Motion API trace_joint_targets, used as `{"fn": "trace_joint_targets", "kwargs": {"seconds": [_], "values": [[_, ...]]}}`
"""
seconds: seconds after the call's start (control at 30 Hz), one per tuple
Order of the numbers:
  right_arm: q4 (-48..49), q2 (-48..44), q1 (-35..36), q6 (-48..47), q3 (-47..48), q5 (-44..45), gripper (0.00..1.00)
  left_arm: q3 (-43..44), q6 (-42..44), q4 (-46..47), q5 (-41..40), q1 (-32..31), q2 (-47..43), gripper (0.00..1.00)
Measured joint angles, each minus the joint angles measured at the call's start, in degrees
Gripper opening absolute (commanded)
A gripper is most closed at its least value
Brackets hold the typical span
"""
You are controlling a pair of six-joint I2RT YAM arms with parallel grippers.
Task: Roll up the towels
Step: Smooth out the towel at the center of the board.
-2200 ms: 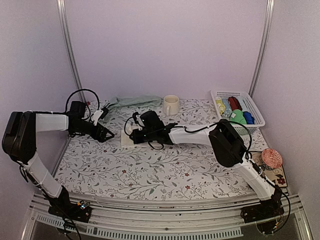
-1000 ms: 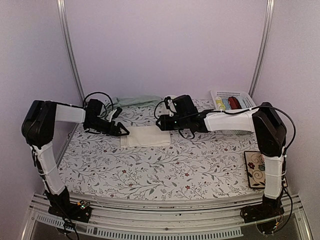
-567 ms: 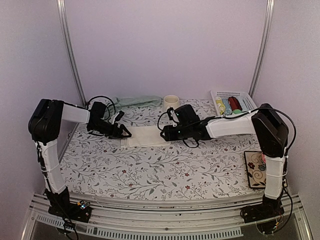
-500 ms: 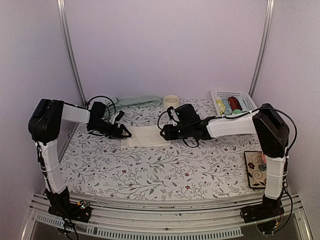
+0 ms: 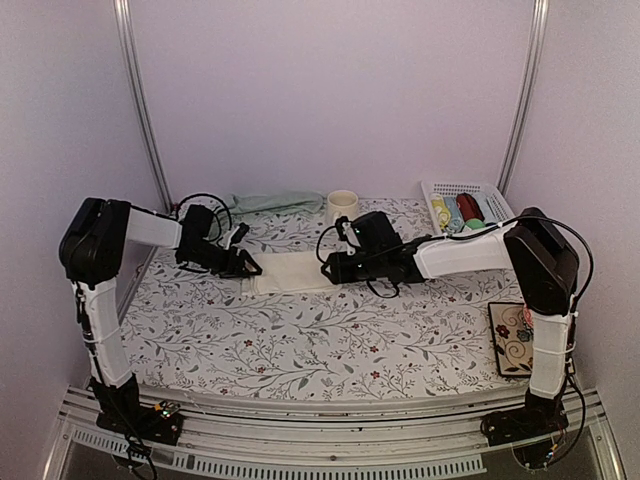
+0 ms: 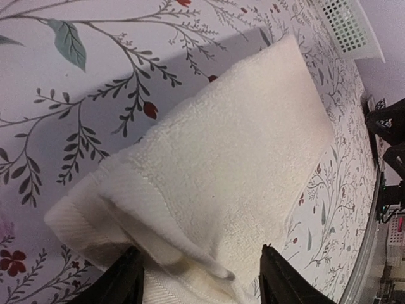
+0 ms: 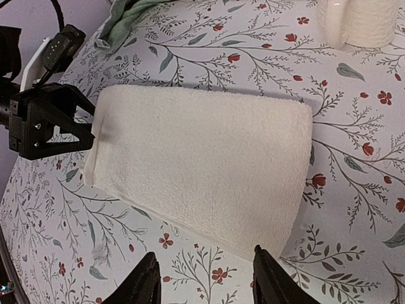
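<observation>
We see the left gripper (image 6: pixel 200 254) straddling the cream towel's (image 6: pixel 234 152) end; whether it grips, we cannot tell. The right gripper (image 7: pixel 205 253) hangs open just beside it.

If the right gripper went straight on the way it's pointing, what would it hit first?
The cream towel, lying just ahead of the right gripper. Depth is unclear; if it skimmed over, the left gripper at the far end comes next.
</observation>
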Motion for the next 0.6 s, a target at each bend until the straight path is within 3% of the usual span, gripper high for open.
{"fn": "trace_joint_targets", "kwargs": {"seconds": [0.23, 0.4, 0.6], "values": [[0.0, 0.0, 0.0, 0.0, 0.0, 0.0, 0.50, 0.2, -0.3, 0.5, -0.1, 0.0, 0.8, 0.43], [0.0, 0.0, 0.0, 0.0, -0.1, 0.0, 0.50, 0.2, -0.8, 0.0, -0.5, -0.1, 1.0, 0.13], [0.0, 0.0, 0.0, -0.3, -0.1, 0.0, 0.50, 0.3, -0.3, -0.6, -0.5, 0.0, 1.1, 0.01]]}}
